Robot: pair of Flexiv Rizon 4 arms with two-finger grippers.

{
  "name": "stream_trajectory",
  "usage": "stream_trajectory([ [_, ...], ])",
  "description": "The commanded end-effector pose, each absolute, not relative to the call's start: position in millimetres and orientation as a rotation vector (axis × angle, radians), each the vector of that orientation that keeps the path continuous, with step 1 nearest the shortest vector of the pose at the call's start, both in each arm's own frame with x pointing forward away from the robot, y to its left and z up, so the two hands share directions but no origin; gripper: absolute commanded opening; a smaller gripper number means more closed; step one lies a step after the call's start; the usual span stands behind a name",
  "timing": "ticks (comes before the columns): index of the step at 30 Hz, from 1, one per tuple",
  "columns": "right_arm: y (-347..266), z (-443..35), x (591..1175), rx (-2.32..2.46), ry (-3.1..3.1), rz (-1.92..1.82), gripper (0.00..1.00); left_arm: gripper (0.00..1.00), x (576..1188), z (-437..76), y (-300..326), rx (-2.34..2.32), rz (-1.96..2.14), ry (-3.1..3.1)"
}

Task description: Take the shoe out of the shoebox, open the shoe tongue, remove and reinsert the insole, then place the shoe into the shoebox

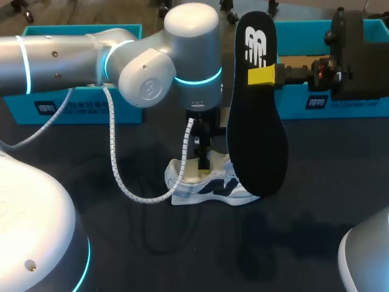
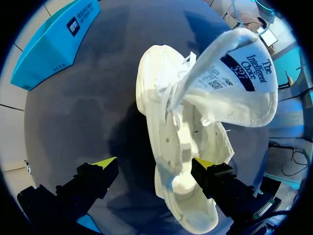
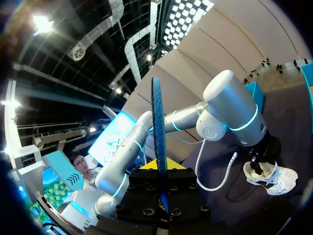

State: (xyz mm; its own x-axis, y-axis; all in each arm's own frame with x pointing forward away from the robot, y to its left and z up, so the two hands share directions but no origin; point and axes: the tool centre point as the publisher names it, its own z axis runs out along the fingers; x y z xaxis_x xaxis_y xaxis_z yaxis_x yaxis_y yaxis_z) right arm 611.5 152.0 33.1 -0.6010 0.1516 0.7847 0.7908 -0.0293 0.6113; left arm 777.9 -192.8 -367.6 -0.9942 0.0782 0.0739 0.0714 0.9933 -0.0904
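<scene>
Aloft, black white-logoed insole pinched by right hand, left hand spread astride white shoe, printed label on tongue.

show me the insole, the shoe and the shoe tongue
insole [image 1: 258, 131]: head view, middle of its black face
shoe [image 1: 213, 187]: head view, its side panel
shoe tongue [image 2: 237, 85]: left wrist view, its labelled inner face

A: Where's the shoe?
B: Mid-table, under the left gripper.
A: And the insole?
B: Upright, just right of the shoe, clamped in the right gripper. The shoebox is behind.
</scene>
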Motion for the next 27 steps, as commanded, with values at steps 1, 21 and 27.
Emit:
stream_trajectory([
  [1, 155.0, 32.9, 612.8, -0.990, -1.753, -1.673, 0.00, 1.00, 773.7, -370.7, -199.2, -0.123, 0.128, -3.061],
  [21, 155.0, 32.9, 612.8, -0.990, -1.753, -1.673, 0.00, 0.00, 756.4, -382.3, -199.7, -0.218, 0.195, -2.905],
  [27, 155.0, 32.9, 612.8, -0.990, -1.753, -1.673, 0.00, 0.00, 756.8, -385.2, -199.6, -0.210, 0.175, -2.910],
])
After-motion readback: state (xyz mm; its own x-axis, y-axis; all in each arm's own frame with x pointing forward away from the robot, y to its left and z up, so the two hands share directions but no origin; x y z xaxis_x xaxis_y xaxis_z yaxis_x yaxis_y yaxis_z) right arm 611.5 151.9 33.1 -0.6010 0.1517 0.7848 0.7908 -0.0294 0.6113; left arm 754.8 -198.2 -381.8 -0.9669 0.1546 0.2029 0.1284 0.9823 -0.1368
